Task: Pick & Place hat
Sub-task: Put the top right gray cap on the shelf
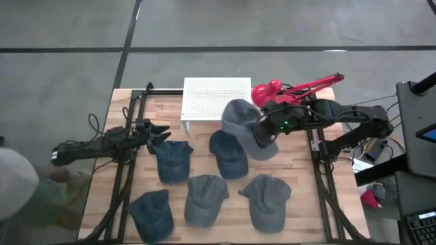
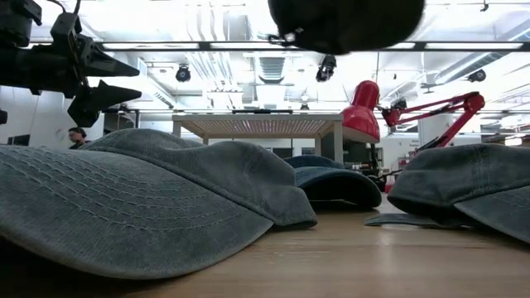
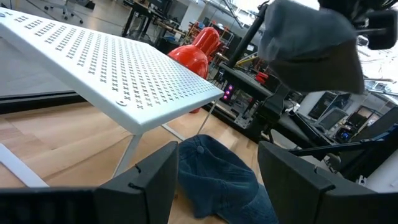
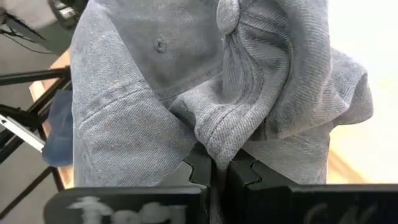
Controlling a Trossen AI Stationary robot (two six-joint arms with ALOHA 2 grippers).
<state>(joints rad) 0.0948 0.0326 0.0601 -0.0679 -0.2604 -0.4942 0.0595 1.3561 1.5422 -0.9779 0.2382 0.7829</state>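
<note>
A grey hat (image 1: 245, 126) hangs in the air from the right pincer (image 4: 221, 163), whose jaws are pinched tight on a fold of its cloth, at the right front corner of the white perforated stand (image 1: 216, 96) on the wooden worktop (image 1: 306, 204). The pick looks done and the placing is left: the hat is clear of the boards but not yet set down, and the pictures do not settle whether the stand top is where it belongs. Five more hats lie flat in the middle and near part of the worktop, among them a dark blue hat (image 1: 228, 153) just below the lifted one, so most of the job seems to lie ahead.

The left pincer (image 1: 160, 132) waits at the worktop's left side with its jaws spread and nothing between them, close beside another hat (image 1: 173, 160).

Room is tight around the load. A red desk lamp (image 1: 267, 91) stands just beside the raised hat at the worktop's far right, its arm reaching away to the right, and the stand's front edge is right next to the cloth. The stand top looks bare and offers open space. A black frame rail (image 1: 317, 153) runs along the worktop's right edge below the right arm, and a like one runs down the left.
</note>
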